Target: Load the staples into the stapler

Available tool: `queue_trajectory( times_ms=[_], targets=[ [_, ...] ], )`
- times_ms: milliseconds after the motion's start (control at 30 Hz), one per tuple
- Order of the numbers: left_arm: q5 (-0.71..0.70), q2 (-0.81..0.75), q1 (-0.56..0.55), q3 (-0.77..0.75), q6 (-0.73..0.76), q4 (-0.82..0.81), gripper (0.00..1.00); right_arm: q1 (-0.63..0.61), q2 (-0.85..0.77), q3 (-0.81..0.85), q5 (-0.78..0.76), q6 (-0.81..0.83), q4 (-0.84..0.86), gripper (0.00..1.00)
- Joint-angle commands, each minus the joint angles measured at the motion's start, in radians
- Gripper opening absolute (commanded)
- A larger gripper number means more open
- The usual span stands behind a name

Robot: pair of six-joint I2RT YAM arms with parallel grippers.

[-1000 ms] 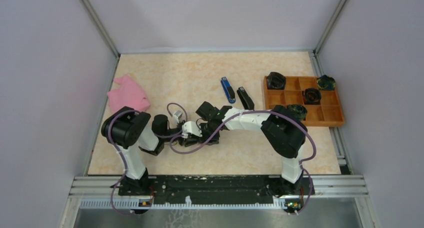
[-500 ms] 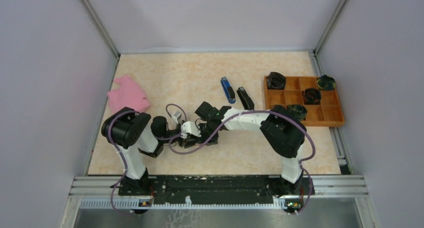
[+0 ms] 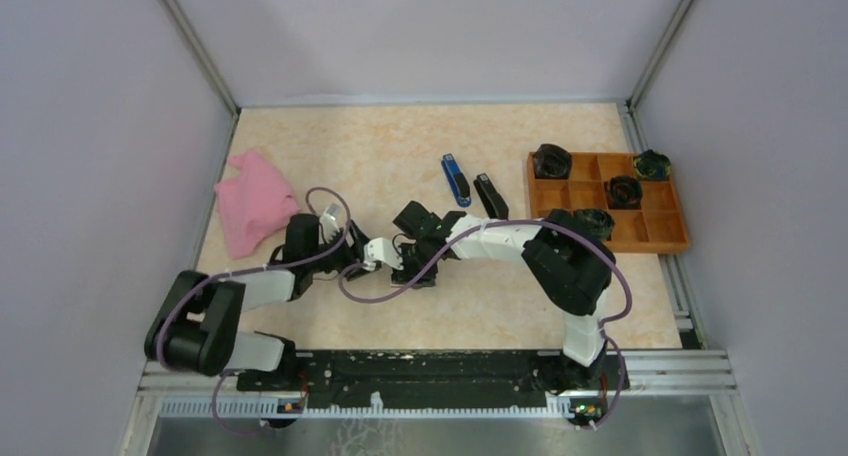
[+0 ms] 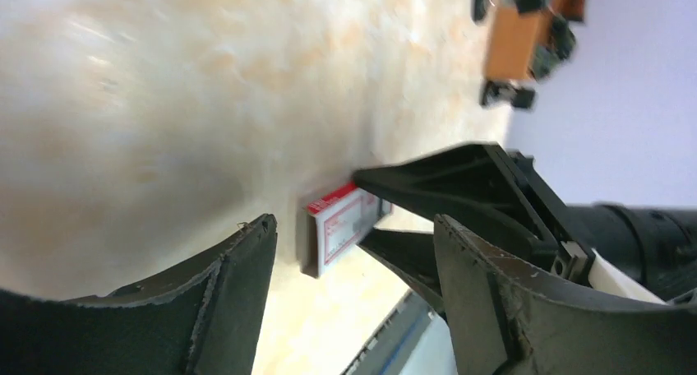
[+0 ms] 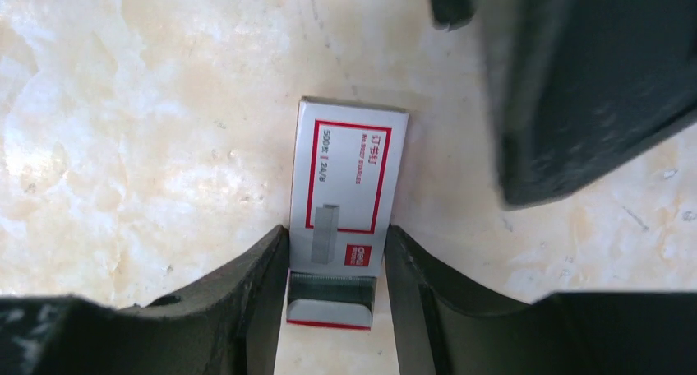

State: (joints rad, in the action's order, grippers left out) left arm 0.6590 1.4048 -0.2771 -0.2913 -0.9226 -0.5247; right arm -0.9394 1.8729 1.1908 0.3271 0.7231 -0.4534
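The staples (image 5: 349,178) are a white box with red print lying flat on the table. Its inner tray is slid partly out, showing the grey staple strip (image 5: 333,286). My right gripper (image 5: 337,235) is shut on the box, one finger pressed to each long side. The left gripper (image 4: 355,224) stands open just short of the box's (image 4: 341,227) other end, touching nothing. In the top view both grippers meet at mid-table, left (image 3: 372,256) and right (image 3: 408,266), and hide the box. A blue stapler (image 3: 456,179) and a black stapler (image 3: 490,196) lie farther back.
A pink cloth (image 3: 252,204) lies at the left edge. An orange compartment tray (image 3: 608,248) with several black objects sits at the right. The cables of both arms loop low over the table around the grippers.
The left gripper has opened and let go of the box. The left arm's elbow has swung down and to the left. The right gripper keeps its hold in the same place.
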Motion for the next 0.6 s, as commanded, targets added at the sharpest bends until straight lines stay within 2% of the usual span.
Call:
queue_trajectory(
  times_ms=[0, 167, 300, 433, 567],
  targets=[
    [-0.286, -0.152, 0.013, -0.129, 0.160, 0.521, 0.80, 0.011, 0.021, -0.011, -0.044, -0.045, 0.060, 0.45],
    [-0.512, -0.256, 0.018, -0.235, 0.133, 0.797, 0.97, 0.007, 0.046, 0.020, -0.058, -0.120, 0.130, 0.45],
    [-0.635, -0.257, 0.023, -0.323, 0.115, 0.965, 0.98, -0.001, 0.079, 0.049, -0.070, -0.190, 0.181, 0.44],
    [-0.618, -0.248, 0.026, -0.355, 0.132, 1.010, 0.98, -0.013, 0.109, 0.079, -0.108, -0.266, 0.232, 0.45],
    [-0.535, -0.222, 0.024, -0.372, 0.096, 1.017, 0.98, -0.014, 0.095, 0.069, -0.117, -0.323, 0.290, 0.51]
  ],
)
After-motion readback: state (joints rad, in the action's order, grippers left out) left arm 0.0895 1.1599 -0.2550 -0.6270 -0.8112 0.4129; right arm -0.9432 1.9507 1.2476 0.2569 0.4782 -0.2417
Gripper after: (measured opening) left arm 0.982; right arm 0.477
